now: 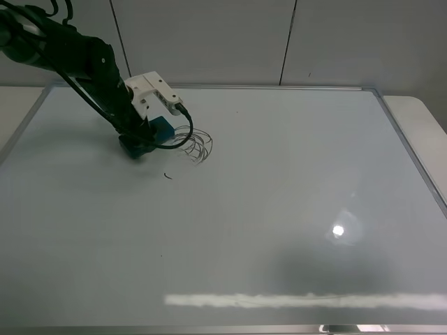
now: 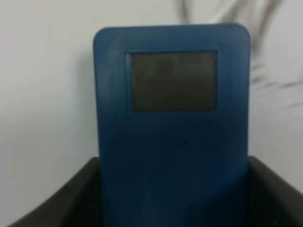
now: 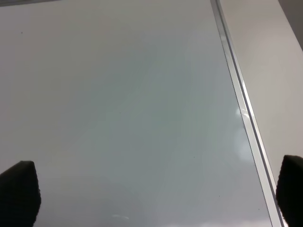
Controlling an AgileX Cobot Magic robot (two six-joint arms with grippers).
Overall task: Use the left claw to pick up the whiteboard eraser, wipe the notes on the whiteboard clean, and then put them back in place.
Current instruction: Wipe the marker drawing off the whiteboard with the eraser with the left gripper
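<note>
The whiteboard eraser (image 1: 163, 128) sits in the upper left of the high view, on the whiteboard (image 1: 293, 202), touching the left edge of the notes (image 1: 198, 144). The left claw (image 1: 142, 143) has its jaws clamped on the eraser's sides. The right gripper (image 3: 154, 194) hangs over the board near its frame, jaws wide apart.

Facing pale grey wall panels (image 1: 202, 42) parted by dark vertical seams (image 1: 287, 42); catching white tabletop (image 1: 422, 122) at the right edge; seeing round lamp glare (image 1: 339, 230) glinting lower right.
</note>
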